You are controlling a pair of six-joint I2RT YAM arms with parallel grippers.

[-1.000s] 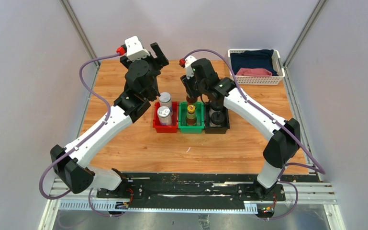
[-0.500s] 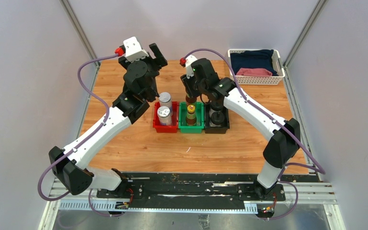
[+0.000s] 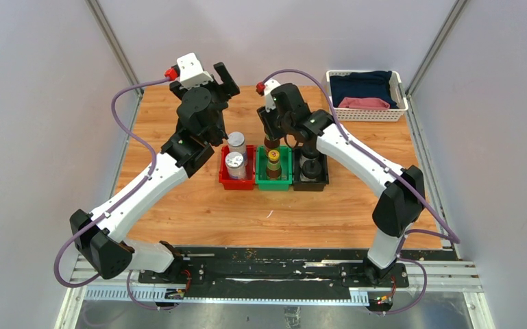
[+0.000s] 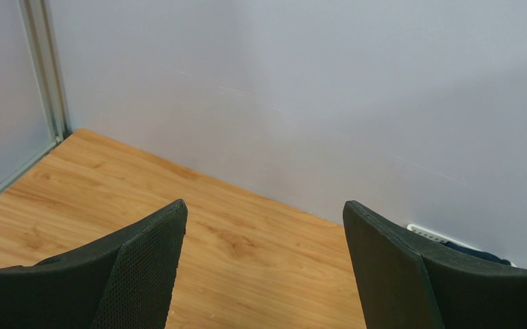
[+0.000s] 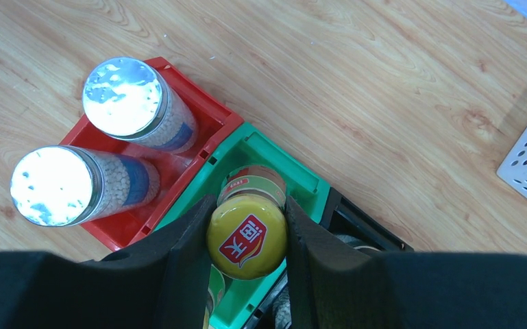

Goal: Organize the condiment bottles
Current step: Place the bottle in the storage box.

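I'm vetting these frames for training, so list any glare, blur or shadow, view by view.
Right wrist: glare whitens both silver lids; the yellow-capped bottle is sharp between dark fingers. Left wrist: even light, fingers dark. Top external: sharp, evenly lit.

The desk point(image 5: 384, 82) was matt grained wood; the jar lids point(image 5: 122, 96) shone like polished metal; the yellow cap point(image 5: 247, 236) looked glossy; the red bin point(image 5: 212, 116) seemed smooth plastic.

Tight in the green bin point(image 5: 274, 154): right gripper point(image 5: 247, 226) clamped on a yellow-capped bottle point(image 5: 247, 243), with a second bottle point(image 3: 273, 159) just beside. Walled on the left by two silver-lidded jars point(image 5: 123, 96) filling the red bin point(image 5: 209, 120). Bare table point(image 4: 109, 185) below the wide-spread left gripper point(image 4: 264, 274). White basket point(image 3: 366, 115) well apart, far right corner.
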